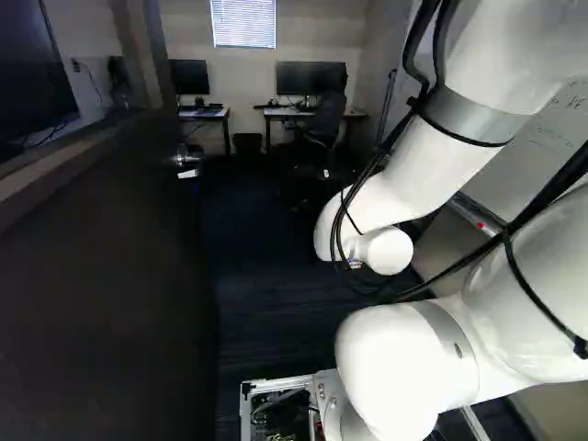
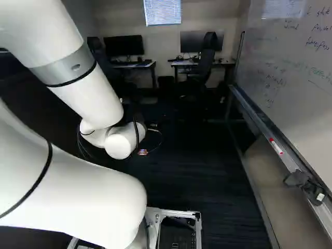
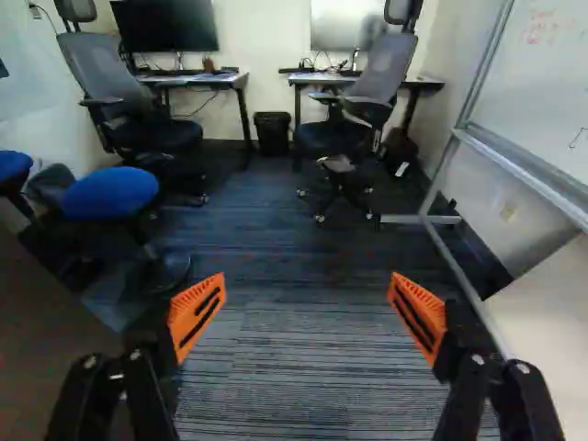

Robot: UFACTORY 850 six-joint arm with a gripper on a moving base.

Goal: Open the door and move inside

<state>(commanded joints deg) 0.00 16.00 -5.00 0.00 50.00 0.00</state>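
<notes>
A large dark door stands swung open along the left of the left base view, its handle near its far edge. The arm's wrist reaches into the opening beside the door without touching it. In both base views the fingers cannot be made out behind the wrist. The wrist view shows my gripper with its orange pads wide apart and only carpet between and beyond them. A dark brown surface, seemingly the door, lies beside one finger there.
Whiteboard on a metal frame runs close along the arm's other side, a marker on its ledge. Dark carpet stretches ahead to desks, office chairs and a bin. A blue stool stands on the door's side.
</notes>
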